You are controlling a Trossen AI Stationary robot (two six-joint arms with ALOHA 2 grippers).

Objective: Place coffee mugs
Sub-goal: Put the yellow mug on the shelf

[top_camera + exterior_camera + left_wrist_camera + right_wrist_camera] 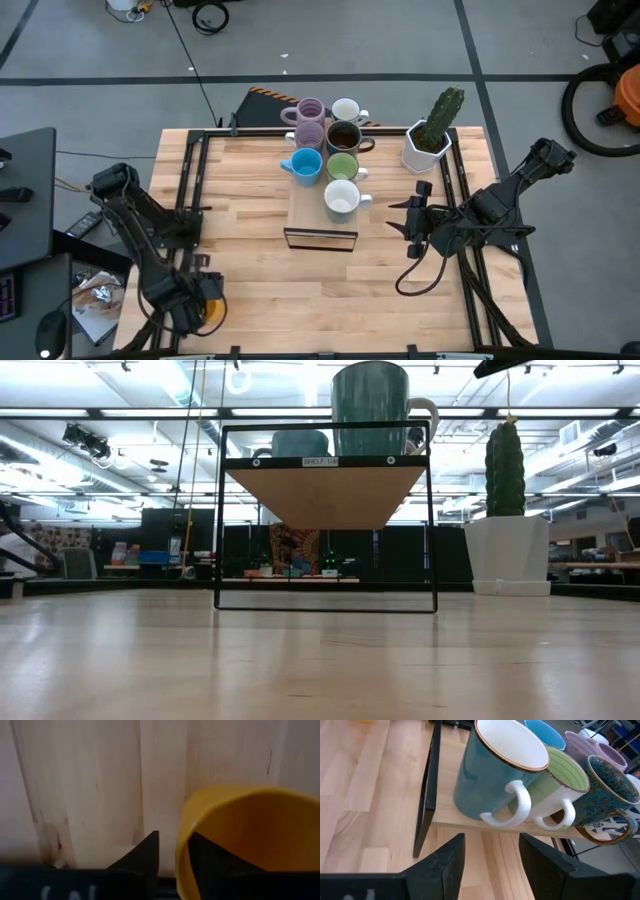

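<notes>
Seven mugs stand on a small wooden shelf (308, 212) with a black frame: two lilac (309, 122), one white (346, 109), one dark brown (344, 136), one blue (304, 165), one green (342, 166), and one with teal sides and a white inside (342, 197) (490, 775). The orange mug (214, 312) (250, 840) sits at the table's near left corner. My left gripper (200, 300) (172, 852) is open there, one finger inside the mug and one outside its wall, with a gap showing. My right gripper (413, 225) (492, 850) is open, right of the shelf, level with the teal mug's handle.
A white faceted planter with a cactus (430, 140) (505, 510) stands at the far right of the table. Black rails (190, 190) run along the left and right sides. Bare wood (300, 290) lies between the shelf and the near edge.
</notes>
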